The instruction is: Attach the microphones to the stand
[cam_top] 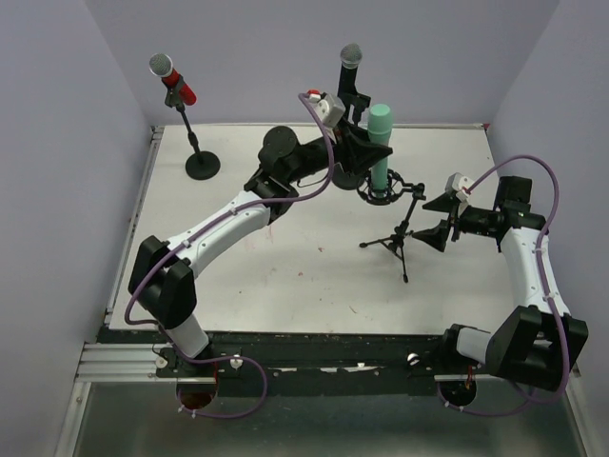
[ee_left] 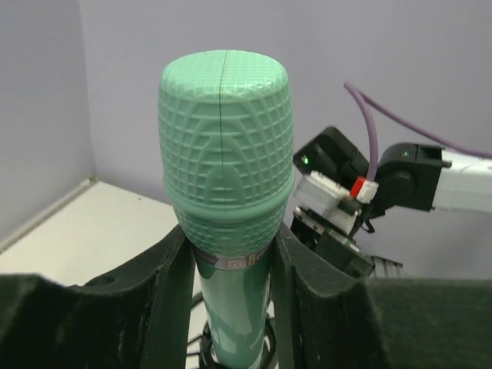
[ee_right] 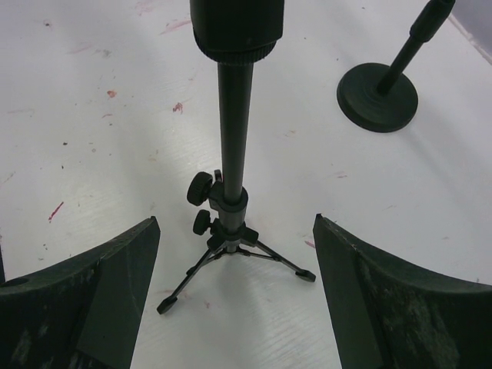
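My left gripper [cam_top: 369, 152] is shut on the mint-green microphone [cam_top: 380, 143], held upright with its lower end inside the black ring mount [cam_top: 381, 193] of the tripod stand [cam_top: 400, 243]. In the left wrist view the fingers [ee_left: 173, 296] press both sides of the mint-green microphone [ee_left: 225, 184] just under its head. My right gripper [cam_top: 440, 227] is open and empty, just right of the tripod stand. In the right wrist view the stand's pole [ee_right: 233, 115] rises between its spread fingers [ee_right: 115, 288]. The red microphone [cam_top: 173, 81] and the black microphone [cam_top: 350, 67] sit in their own stands.
The red microphone's stand has a round black base [cam_top: 203, 166] at the back left. The black microphone's stand is behind the left gripper. Purple walls close in the white table [cam_top: 314, 286] on three sides.
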You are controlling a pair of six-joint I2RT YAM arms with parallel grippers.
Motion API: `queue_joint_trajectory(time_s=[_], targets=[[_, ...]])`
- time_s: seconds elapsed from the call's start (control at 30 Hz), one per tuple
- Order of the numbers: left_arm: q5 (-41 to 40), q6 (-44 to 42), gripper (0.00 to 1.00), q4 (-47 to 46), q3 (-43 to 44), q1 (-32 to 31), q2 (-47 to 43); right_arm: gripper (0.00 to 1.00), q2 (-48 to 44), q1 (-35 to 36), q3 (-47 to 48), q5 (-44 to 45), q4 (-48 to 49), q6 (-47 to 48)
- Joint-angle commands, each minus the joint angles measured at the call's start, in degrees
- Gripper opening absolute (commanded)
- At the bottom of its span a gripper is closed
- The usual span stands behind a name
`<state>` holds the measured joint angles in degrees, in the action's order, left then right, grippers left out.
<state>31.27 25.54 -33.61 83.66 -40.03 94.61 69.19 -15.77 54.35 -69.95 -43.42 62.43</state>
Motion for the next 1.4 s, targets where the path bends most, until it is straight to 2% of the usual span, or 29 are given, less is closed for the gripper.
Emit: queue_joint_trajectory(time_s=[0.0, 0.3, 0.37, 0.5, 0.6, 0.67, 0.7, 0.87, 1.0, 1.03, 1.1, 1.17, 1.27, 1.3, 1.37], targets=[[3.10, 0.03, 0.00, -1.37, -5.07, -1.10, -0.13, 0.89, 0.77, -0.23, 1.90, -1.77, -1.93, 1.64], [3.37, 1.79, 0.00, -4.80, -10.09, -1.72, 0.14, 0.89, 1.30, -0.23, 2.08, -1.85, -2.37, 1.90], [2.58, 1.88, 0.07, -5.24, -11.58, -1.89, -0.04, 0.89, 1.39, -0.23, 1.99, -1.94, -2.28, 1.90], [-0.41, 1.27, 0.45, -4.28, -12.64, -2.07, -1.35, 0.89, 1.56, -0.23, 1.99, -2.20, -2.37, 1.99], [-1.90, -0.05, 0.65, -2.17, -11.94, -2.07, -3.37, 0.89, 1.92, -0.31, 2.08, -2.38, -2.90, 2.43], [-3.31, -1.19, 0.90, -1.12, -12.02, -2.07, -5.13, 0.89, 2.27, -0.23, 2.17, -2.38, -3.25, 2.69], [-3.84, -1.98, 0.99, -0.59, -12.37, -2.07, -6.35, 0.89, 2.35, -0.23, 2.17, -2.38, -3.16, 2.87], [-5.86, -6.90, 0.98, 3.88, -14.13, -2.07, -12.77, 0.89, 2.71, -0.31, 2.08, -2.91, -3.77, 3.48], [-9.72, -13.75, 0.98, 8.28, -18.51, -2.07, -21.37, 0.89, 1.74, -0.23, 2.34, -3.87, -4.83, 5.24], [-10.95, -15.94, 0.98, 9.25, -20.01, -2.07, -23.92, 0.99, 1.13, -0.23, 2.08, -4.14, -4.05, 4.81], [-14.37, -19.37, 0.98, 10.66, -24.22, -1.98, -30.24, 1.00, -0.89, -0.23, 0.59, -4.58, 1.46, -2.10], [-18.94, -21.75, 0.98, 13.02, -29.14, -1.72, -37.27, 1.00, -2.91, -0.23, -1.60, -4.40, 12.25, -14.90], [-18.18, -25.18, 0.98, 22.05, -33.46, 1.00, -47.56, 1.00, -4.41, -0.23, -4.68, -4.66, 30.87, -33.99], [-18.61, -27.45, 0.98, 26.96, -34.17, 1.79, -50.28, 1.00, -4.24, -0.23, -5.04, -6.75, 33.20, -37.61], [-21.93, -30.79, 0.98, 36.11, -35.40, 2.59, -54.95, 0.99, -3.19, -0.14, -4.34, -10.01, 32.96, -37.65]])
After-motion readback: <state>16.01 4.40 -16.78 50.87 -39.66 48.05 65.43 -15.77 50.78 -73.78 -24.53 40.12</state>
